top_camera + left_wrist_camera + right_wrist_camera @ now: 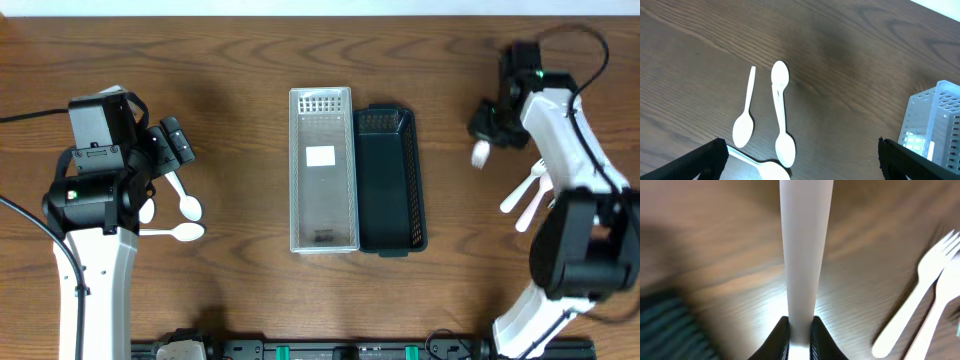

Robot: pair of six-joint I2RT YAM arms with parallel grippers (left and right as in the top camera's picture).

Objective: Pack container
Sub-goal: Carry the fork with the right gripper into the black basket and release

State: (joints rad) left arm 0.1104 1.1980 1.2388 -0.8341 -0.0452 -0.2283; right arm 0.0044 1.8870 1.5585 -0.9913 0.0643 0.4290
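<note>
overhead. wood-grain surface (pixel 240 60), matte brown. at centre, clear container (pixel 323 225): long, rectangular, rigid see-through plastic with a perforated end and a white label on its floor. nothing else shows in it. touching its right side, dark container (pixel 390 190): same long shape, opaque, slotted end, apparently unfilled too. the pair lies between the arms, judged so that either arm can reach. to the left, four white spoons (pixel 187 207) in glossy plastic, loosely fanned just beside the left fingers (pixel 178 143). far right, white forks (pixel 527 192) lie near the right arm. above them the right fingers (pixel 492 122) hold a white utensil (pixel 481 154) clear of the pile and well apart from both containers.

left wrist. left fingers spread wide, one black tip at each lower corner, gripping nothing. the spoons lie on the surface below: three nearly parallel, a fourth partly cut off by the bottom edge. rounded bowls, thin flat handles. gridded corner of the clear container at right. judged: poised for a pick.

right wrist. right fingers pinch the white utensil's flat, smooth handle from both sides. its head is out of frame, so fork or spoon cannot be told. picture soft. two forks lie at right. dark blur at lower left, probably the dark container. judged: packing barely begun.
</note>
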